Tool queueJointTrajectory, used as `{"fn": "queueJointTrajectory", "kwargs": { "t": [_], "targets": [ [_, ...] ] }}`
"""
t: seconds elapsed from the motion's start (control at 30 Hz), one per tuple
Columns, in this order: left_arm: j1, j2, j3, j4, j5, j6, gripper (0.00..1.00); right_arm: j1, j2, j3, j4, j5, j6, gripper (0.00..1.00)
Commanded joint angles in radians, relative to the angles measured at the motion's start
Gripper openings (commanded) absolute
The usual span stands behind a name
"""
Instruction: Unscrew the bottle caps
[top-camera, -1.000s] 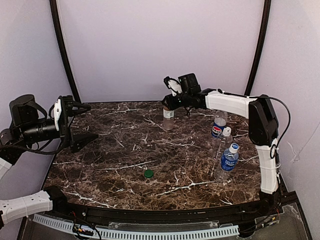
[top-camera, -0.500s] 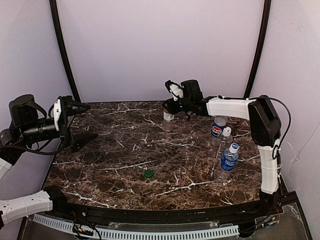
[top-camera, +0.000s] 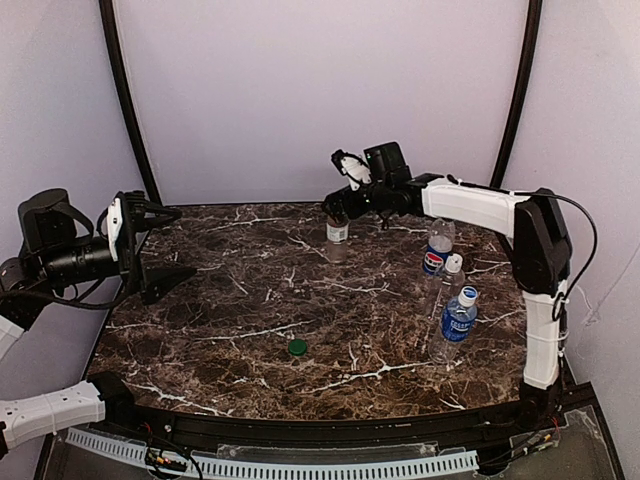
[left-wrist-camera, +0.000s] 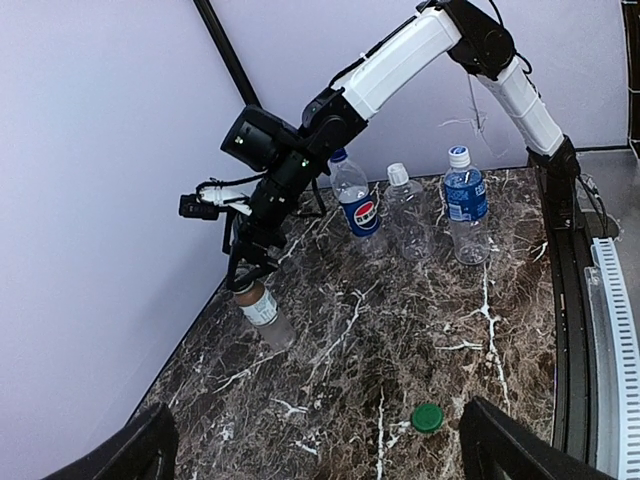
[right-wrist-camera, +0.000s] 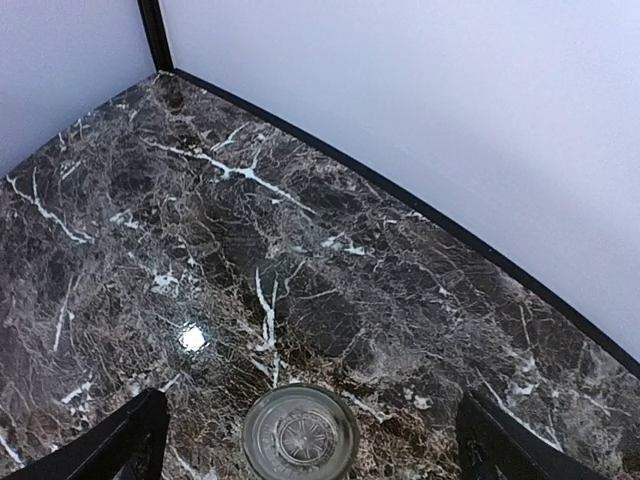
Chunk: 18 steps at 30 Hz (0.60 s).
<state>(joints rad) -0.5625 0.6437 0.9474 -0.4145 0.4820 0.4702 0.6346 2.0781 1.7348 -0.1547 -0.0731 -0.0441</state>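
Pepsi logo (left-wrist-camera: 366, 212) on clear bottle (left-wrist-camera: 353, 190), nothing else legible

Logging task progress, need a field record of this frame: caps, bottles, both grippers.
cap off: green round plastic cap, lying on the dark marble table, apart from every bottle
open bottle: clear plastic bottle with white label, upright, no cap
right gripper: open, just above that bottle's mouth
left gripper: open, empty, at the table's left edge
capped: clear Pepsi-label bottle, plain clear bottle, clear blue-label bottle, grouped at right
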Motion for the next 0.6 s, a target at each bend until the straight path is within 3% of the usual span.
{"fn": "queueJointTrajectory", "kwargs": {
  "t": [0.0,0.13,0.37,0.57],
  "targets": [
    [0.029,-0.021,-0.015,0.041,0.002,-0.064,0.99,0.001,-0.146,0.099,-0.093,0.063,0.057,0.99],
    [0.107,-0.09,-0.123,0.118,-0.083,-0.209,0.99,-0.003,-0.267,0.119,-0.25,0.116,0.146,0.99],
    [0.373,-0.292,-0.374,0.22,-0.164,-0.546,0.97,-0.042,-0.414,0.04,-0.672,0.367,0.278,0.99],
    [0.48,-0.377,-0.507,0.274,-0.229,-0.598,0.94,-0.112,-0.489,-0.091,-0.757,0.392,0.32,0.99]
  ]
}}
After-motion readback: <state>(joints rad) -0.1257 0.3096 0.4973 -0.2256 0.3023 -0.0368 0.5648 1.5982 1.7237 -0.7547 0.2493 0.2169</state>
